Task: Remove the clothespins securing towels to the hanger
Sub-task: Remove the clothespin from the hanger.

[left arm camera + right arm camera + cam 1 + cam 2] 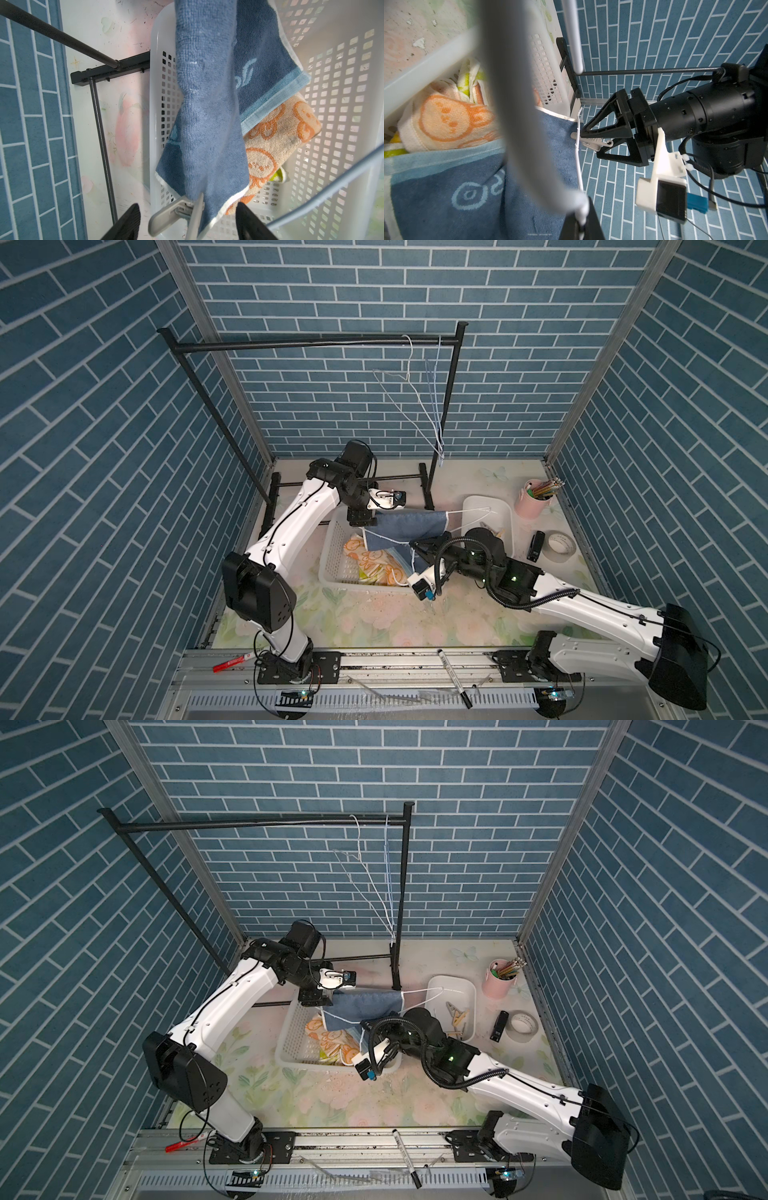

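Over the white basket (332, 556) at centre frame, a blue towel (399, 526) drapes from a white hanger (517, 104). One grey clothespin (174, 214) is clipped on its edge, and the left fingers (128, 220) stand apart around it. Right fingers (593, 226) are closed on the hanger wire. An orange towel (270, 145) lies in the basket; wooden clothespins (457, 1019) sit in a tray (465, 986) to the right.
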Robot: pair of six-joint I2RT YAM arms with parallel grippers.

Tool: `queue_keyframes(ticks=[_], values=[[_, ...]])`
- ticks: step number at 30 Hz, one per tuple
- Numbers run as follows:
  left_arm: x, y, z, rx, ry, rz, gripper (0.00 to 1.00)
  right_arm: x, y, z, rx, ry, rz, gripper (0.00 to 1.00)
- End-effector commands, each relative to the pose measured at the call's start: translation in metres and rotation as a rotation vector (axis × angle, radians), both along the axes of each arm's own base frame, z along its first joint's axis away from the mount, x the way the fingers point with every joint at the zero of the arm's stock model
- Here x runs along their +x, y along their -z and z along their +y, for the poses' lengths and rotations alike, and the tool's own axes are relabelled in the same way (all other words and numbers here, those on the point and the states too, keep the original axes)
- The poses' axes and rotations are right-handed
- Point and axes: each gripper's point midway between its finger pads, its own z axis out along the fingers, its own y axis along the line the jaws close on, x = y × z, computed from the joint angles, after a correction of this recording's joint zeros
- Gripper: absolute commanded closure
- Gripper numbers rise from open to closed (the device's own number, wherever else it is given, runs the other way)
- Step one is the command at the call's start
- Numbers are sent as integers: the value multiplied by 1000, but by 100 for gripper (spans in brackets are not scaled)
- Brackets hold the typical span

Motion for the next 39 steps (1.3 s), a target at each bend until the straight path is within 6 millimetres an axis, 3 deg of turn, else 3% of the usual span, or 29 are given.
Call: queue_keyframes(ticks=[1,17,39], values=[[-6,-7,3,-25,-12,23,27,0,-8,3,18,-10,-53,100],[-9,0,4,-15,-8,57,46,1,-10,3,30,0,-58,100],[-22,-16,4,-68,1,10,74,14,-15,5,73,71,-24,100]])
